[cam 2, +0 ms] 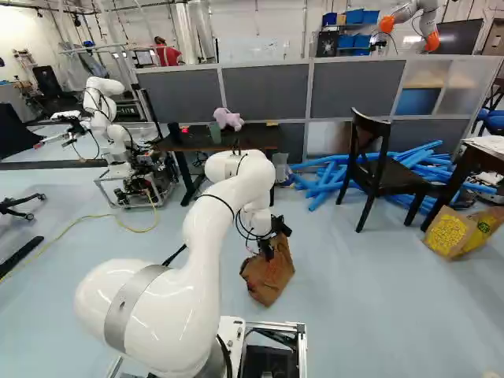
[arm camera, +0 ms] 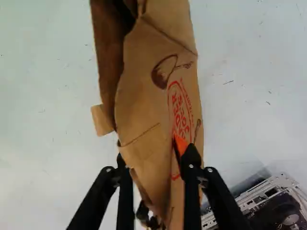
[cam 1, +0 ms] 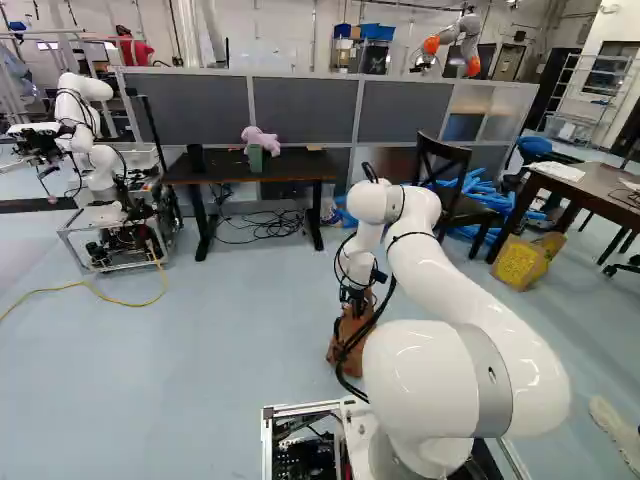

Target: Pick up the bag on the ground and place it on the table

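My gripper (arm camera: 153, 155) clasps the bag (cam 2: 269, 277) by its upper end, the best hold, I judge, for paper so light, soft and easily torn.

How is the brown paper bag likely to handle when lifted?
The bag will probably flex rather than stay rigid, since its paper is creased. It may tilt or swing, being pinched in one spot by the gripper. Its contents don't show, so weight is unclear.
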Motion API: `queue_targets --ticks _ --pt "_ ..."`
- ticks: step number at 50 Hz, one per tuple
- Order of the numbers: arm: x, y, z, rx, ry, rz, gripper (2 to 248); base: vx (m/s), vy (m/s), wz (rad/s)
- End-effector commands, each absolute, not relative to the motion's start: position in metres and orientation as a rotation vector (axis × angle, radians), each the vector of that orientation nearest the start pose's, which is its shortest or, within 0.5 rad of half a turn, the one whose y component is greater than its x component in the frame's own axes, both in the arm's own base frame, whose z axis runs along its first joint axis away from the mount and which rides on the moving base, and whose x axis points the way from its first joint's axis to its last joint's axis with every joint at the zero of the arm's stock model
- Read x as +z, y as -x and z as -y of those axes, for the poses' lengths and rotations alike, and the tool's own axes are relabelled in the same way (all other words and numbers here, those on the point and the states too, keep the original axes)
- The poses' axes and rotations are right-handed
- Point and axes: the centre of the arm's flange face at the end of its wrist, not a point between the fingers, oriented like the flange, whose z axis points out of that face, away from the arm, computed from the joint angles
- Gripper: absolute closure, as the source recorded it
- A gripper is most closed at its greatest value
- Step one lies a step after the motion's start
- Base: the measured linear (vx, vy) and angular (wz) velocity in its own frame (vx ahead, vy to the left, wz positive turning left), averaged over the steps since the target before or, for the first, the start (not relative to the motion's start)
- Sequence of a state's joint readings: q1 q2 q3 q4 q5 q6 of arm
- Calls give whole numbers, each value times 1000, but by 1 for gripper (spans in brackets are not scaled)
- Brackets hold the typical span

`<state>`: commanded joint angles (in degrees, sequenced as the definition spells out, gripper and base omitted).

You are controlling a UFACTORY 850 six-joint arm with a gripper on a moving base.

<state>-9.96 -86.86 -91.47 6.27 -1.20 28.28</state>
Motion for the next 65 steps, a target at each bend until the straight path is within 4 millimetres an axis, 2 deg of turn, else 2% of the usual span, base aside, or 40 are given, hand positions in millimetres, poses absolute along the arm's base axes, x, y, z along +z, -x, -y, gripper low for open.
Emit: queue_targets --ticks 3,4,8,9,13,14,27,65 --pt "-117 -570 100 -90 2893 -1183 134 0 0 0" --pt "-117 -570 100 -90 2893 -1183 173 0 0 0" --pt "-117 -570 100 -90 2893 -1183 173 0 0 0" --pt "-117 -570 100 -90 2893 -1183 210 0 0 0" --pt "-117 -570 100 -90 2893 -1183 210 0 0 0" --pt "-117 -570 100 -90 2893 -1183 229 0 0 0" --pt "-112 -570 100 -91 2893 -1183 229 0 0 0" --pt "-56 -568 99 -102 2894 -1174 229 0 0 0"
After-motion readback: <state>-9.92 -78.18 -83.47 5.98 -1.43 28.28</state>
